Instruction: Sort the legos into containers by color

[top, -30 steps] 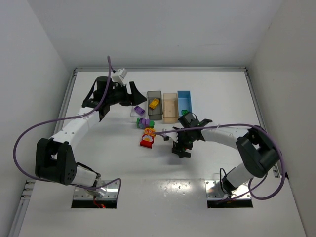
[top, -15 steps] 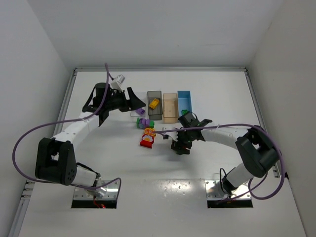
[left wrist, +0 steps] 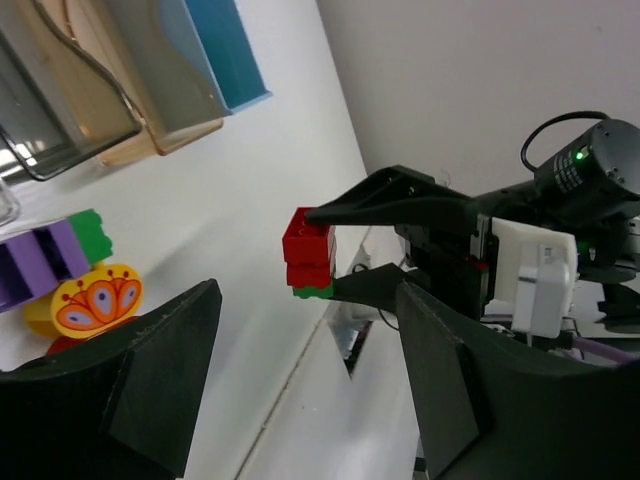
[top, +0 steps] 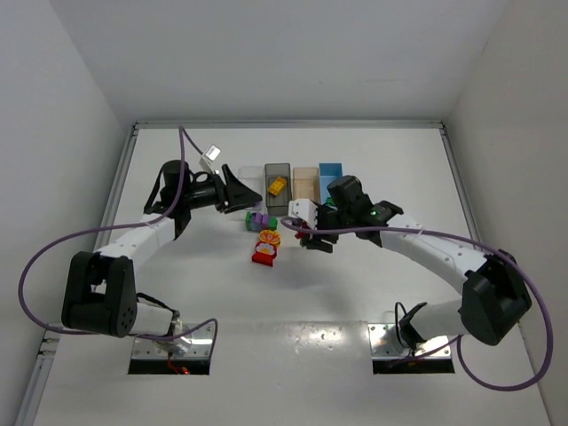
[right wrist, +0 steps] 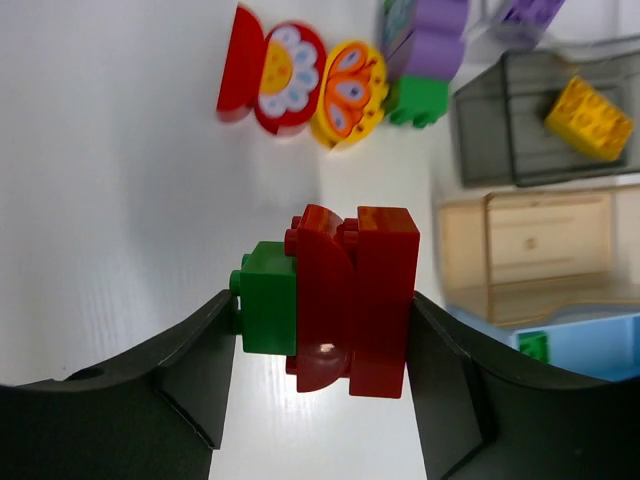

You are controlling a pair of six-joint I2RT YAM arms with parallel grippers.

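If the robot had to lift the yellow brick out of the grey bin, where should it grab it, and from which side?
Probably from straight above: the walls of the grey bin block any sideways approach. The yellow brick lies askew to those walls, so the grasp should turn to match it and close on its two long flat sides, across the narrow width.

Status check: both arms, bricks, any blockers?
Right fingers shut on red-green stack. Left fingers open, empty. Stack mixes colours; needs splitting before binning.
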